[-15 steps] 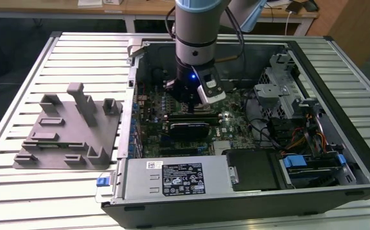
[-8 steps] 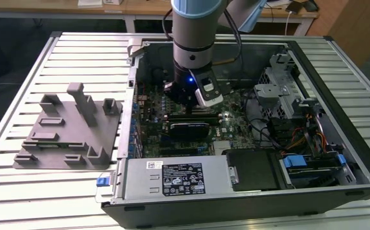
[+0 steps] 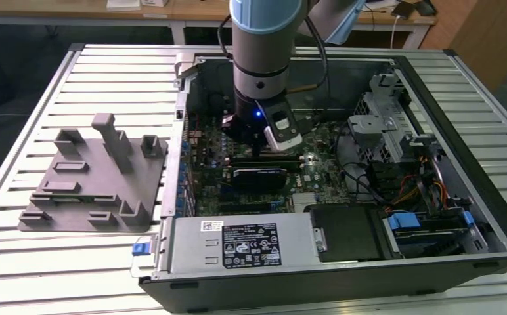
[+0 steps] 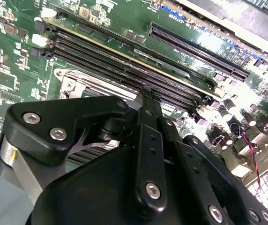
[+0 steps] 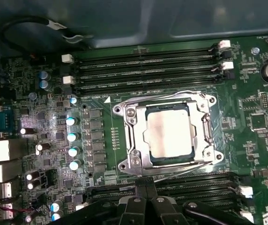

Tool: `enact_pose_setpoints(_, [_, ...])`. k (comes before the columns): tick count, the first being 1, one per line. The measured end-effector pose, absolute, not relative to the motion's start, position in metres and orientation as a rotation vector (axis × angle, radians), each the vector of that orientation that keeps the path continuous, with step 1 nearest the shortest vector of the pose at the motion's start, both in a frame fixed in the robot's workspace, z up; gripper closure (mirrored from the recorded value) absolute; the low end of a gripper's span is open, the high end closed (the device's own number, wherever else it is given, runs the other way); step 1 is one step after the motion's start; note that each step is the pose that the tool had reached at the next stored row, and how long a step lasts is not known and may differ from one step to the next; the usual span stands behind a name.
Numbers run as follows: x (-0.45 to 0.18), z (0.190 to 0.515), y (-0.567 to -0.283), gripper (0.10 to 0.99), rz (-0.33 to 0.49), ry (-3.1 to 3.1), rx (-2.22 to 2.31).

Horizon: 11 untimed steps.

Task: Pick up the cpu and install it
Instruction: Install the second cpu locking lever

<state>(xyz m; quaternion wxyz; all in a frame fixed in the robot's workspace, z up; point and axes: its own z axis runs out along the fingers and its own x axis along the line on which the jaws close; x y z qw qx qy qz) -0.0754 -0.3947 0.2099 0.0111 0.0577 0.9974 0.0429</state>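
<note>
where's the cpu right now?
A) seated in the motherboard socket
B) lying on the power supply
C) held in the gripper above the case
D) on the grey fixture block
A: in the first wrist view the cpu lies flat inside the socket's metal frame, with the gripper just beside the socket, its fingers together and empty.

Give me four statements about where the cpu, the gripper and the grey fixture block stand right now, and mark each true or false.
1. The cpu lies in the motherboard socket. True.
2. The gripper holds the cpu. False: its fingers are shut on nothing, beside the socket.
3. The grey fixture block sits inside the computer case. False: it rests on the slatted table, outside the case.
4. The arm reaches down into the open case. True.
</note>
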Motion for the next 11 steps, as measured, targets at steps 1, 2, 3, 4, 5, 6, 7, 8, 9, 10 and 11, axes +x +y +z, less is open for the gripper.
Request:
enact_pose_setpoints(1, [-0.0759,0.2094,-0.3954,0.98,0.14,3.112,0.176])
enact_pose_setpoints(2, [-0.0766,0.209,-0.3962,0.98,0.146,3.112,0.172])
enact_pose_setpoints(3, [-0.0773,0.2084,-0.3969,0.98,0.152,3.112,0.168])
enact_pose_setpoints(4, [-0.078,0.2078,-0.3975,0.98,0.16,3.112,0.164])
enact_pose_setpoints(5, [-0.0788,0.2073,-0.3981,0.98,0.168,3.113,0.16])
enact_pose_setpoints(6, [-0.0792,0.2069,-0.3986,0.98,0.173,3.113,0.156])
enact_pose_setpoints(7, [-0.0797,0.2065,-0.3991,0.98,0.178,3.113,0.152])
enact_pose_setpoints(8, [-0.0801,0.2061,-0.3994,0.98,0.184,3.113,0.148])
enact_pose_setpoints(9, [-0.0805,0.2056,-0.3996,0.98,0.19,3.113,0.144])
enact_pose_setpoints(10, [-0.0805,0.2052,-0.3998,0.98,0.192,3.113,0.142])
enact_pose_setpoints(11, [-0.0805,0.2048,-0.3999,0.98,0.194,3.113,0.141])
